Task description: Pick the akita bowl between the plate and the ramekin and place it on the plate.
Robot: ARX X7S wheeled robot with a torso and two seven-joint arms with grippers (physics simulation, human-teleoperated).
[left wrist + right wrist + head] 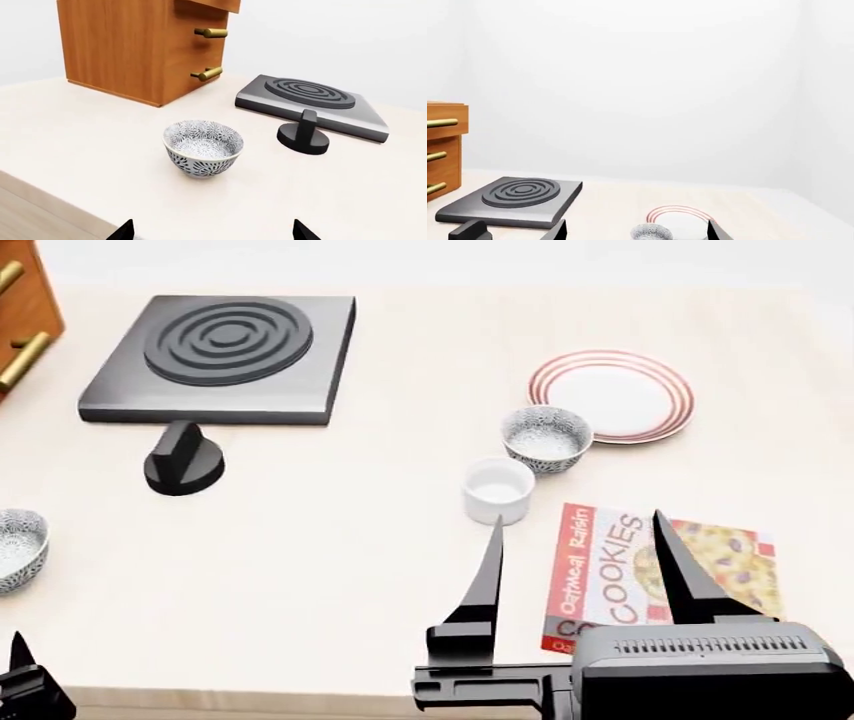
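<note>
The akita bowl (547, 438), speckled grey, stands upright between the red-ringed plate (614, 395) and the plain white ramekin (498, 490); it touches or nearly touches the plate's rim. My right gripper (577, 522) is open and empty, hovering nearer me than the ramekin, above the table. In the right wrist view its tips (636, 229) frame the bowl (654, 232) and plate (678, 210) farther off. A second identical bowl (203, 148) sits at the table's left (16, 548). My left gripper (212, 230) is open, short of that bowl.
A black hot plate (220, 355) with its knob (183, 462) lies at the back left. A cookies box (654, 575) lies flat under the right gripper. A wooden drawer cabinet (140, 45) with brass handles stands at the far left. The table's front edge is close.
</note>
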